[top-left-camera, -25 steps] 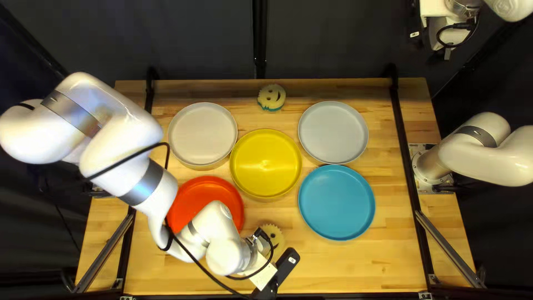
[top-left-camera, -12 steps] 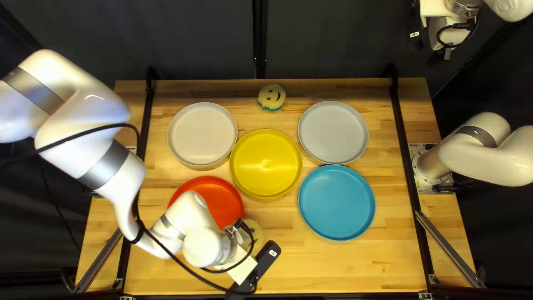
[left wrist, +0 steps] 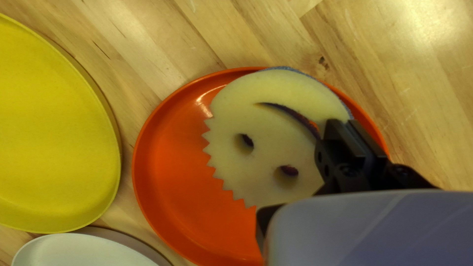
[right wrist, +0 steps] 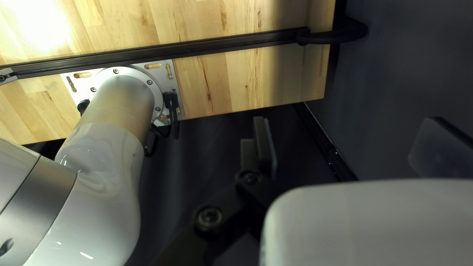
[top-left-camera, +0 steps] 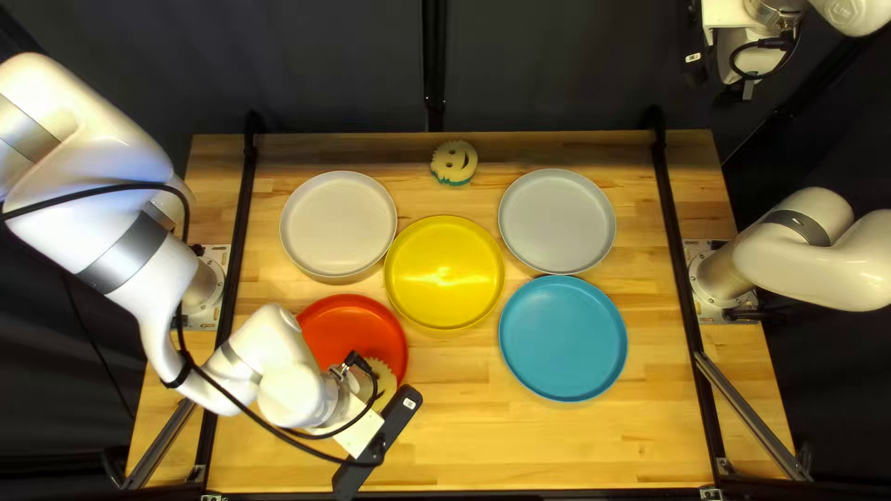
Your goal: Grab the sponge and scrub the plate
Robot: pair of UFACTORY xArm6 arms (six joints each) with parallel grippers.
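Left gripper point(top-left-camera: 364, 425): fingers pinched on the edge of one smiley sponge point(left wrist: 268, 133). Sponge: face up, over the near right edge of the red plate point(left wrist: 167, 187), toward the table's point(top-left-camera: 594, 445) near left corner. Outward: yellow plate point(top-left-camera: 445, 274), central; off-white plate point(top-left-camera: 338, 223), far left; blue plate point(top-left-camera: 562, 338) and pale grey plate point(top-left-camera: 557, 221), right; second smiley sponge point(top-left-camera: 454, 161) by the far edge. Right gripper point(top-left-camera: 748, 88): fingers stood wide apart, beyond the far right corner.
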